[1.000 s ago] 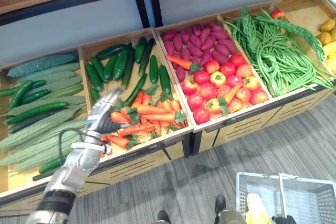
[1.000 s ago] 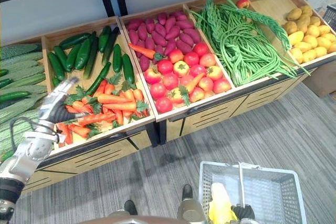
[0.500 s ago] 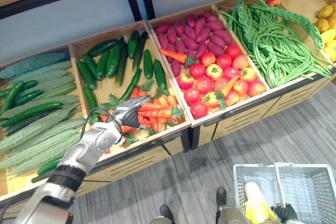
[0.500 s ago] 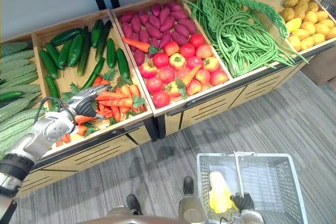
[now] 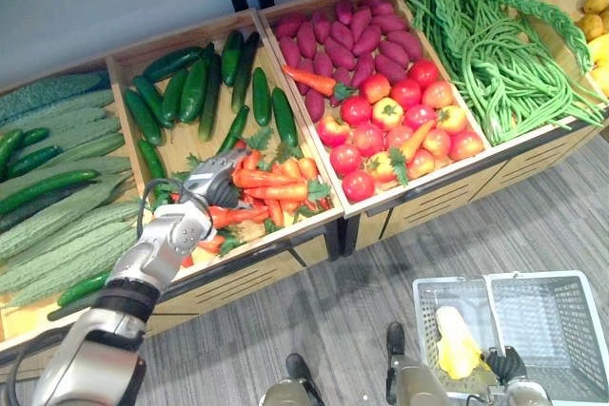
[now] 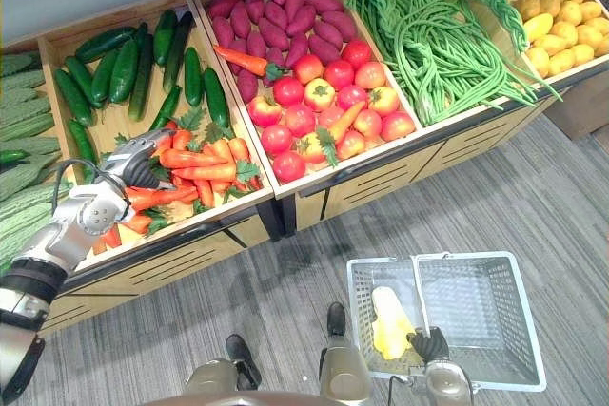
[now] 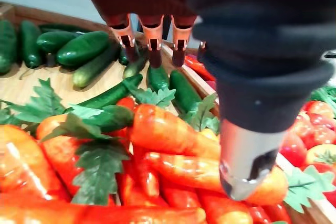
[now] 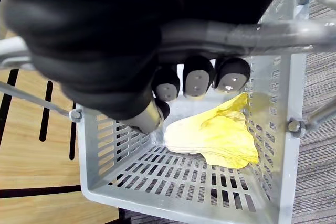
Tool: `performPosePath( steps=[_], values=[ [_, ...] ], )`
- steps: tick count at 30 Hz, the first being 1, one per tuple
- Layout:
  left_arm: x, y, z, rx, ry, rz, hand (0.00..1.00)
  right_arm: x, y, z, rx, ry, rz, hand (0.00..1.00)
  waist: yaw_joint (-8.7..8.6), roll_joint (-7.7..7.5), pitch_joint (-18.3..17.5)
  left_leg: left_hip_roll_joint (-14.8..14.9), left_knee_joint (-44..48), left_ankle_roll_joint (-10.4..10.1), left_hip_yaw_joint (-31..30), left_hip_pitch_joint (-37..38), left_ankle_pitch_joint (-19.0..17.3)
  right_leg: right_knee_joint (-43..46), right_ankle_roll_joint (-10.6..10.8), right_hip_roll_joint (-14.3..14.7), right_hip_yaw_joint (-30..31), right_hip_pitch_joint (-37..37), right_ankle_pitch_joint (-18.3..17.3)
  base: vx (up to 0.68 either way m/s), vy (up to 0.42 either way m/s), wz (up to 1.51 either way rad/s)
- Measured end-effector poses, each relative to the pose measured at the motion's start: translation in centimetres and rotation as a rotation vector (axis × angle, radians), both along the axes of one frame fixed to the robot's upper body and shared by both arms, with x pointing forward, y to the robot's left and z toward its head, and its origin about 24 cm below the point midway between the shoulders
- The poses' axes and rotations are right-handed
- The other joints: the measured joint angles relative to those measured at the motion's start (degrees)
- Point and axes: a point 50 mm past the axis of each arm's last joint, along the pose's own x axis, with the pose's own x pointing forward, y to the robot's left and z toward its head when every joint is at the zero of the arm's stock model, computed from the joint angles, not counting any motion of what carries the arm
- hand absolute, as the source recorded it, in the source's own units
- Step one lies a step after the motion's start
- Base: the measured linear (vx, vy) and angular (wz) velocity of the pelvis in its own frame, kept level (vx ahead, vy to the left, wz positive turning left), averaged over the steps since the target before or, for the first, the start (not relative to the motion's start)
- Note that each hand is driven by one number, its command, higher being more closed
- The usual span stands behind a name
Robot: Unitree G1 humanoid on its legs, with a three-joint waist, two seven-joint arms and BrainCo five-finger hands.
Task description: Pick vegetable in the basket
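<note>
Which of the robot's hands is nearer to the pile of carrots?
Left. The left hand hangs open right over the carrots; the right hand is far off, down by the floor, curled round the basket handle.

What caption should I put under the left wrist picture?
Robot's open left hand above a carrot pile, cucumbers lying beyond.

No readable text, label, brand, number or sign anywhere in view.

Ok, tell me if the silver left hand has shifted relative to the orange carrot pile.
Yes: the left hand has moved rightward from the pile's left edge onto the orange carrots.
</note>
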Motion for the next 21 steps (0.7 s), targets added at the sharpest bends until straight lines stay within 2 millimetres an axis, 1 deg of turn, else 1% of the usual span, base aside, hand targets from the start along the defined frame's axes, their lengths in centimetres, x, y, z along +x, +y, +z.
performPosePath(
  steps=[2,7,9,12,16,21],
  values=[
    [0.0,0.4,0.2,-0.006,-0.008,0.025,0.0,0.2,0.0,0.1,-0.001,-0.005,-0.001,1.0,0.05,-0.12,0.8,0.3,1.1,0.2,0.0,-0.5,-0.5,0.0,0.1,0.0,0.1,-0.2,0.1,-0.04,-0.007,-0.01],
    [0.3,1.1,0.5,-0.011,-0.011,0.064,0.0,1.1,0.6,0.2,-0.001,-0.019,0.031,1.0,0.12,-0.36,1.1,0.7,2.7,0.3,-0.3,-2.9,-0.5,0.1,0.0,0.0,0.0,-2.1,0.6,0.0,-0.004,0.01],
    [0.4,1.0,0.6,-0.012,-0.015,0.061,0.0,1.1,0.6,0.2,-0.001,-0.02,0.033,1.0,0.12,-0.36,1.2,0.8,3.1,0.3,-0.2,-2.9,-0.5,0.1,0.0,0.0,0.0,-2.2,0.6,0.0,0.0,0.0],
    [0.9,0.7,1.7,-0.013,-0.047,0.051,0.0,1.9,0.8,0.6,-0.004,-0.048,0.048,1.0,0.15,-0.65,3.1,1.0,3.8,0.3,-0.3,-3.2,-0.5,0.4,-0.1,0.0,0.0,-2.2,0.6,-0.03,-0.012,0.01],
    [1.0,0.6,1.8,-0.015,-0.049,0.054,0.0,2.6,1.0,0.9,-0.011,-0.07,0.062,1.0,0.05,-0.72,3.7,1.3,4.4,0.5,-0.1,-4.9,-0.7,0.5,-0.2,0.0,0.1,-3.7,1.1,-0.07,-0.027,-0.02],
    [1.5,0.3,2.8,-0.016,-0.08,0.045,0.0,3.2,1.4,1.1,-0.016,-0.088,0.078,1.0,0.11,-0.79,5.2,1.7,6.0,1.0,-0.1,-6.5,-1.1,1.4,-0.2,0.0,0.4,-5.3,1.1,-0.04,-0.022,-0.02]
  ],
)
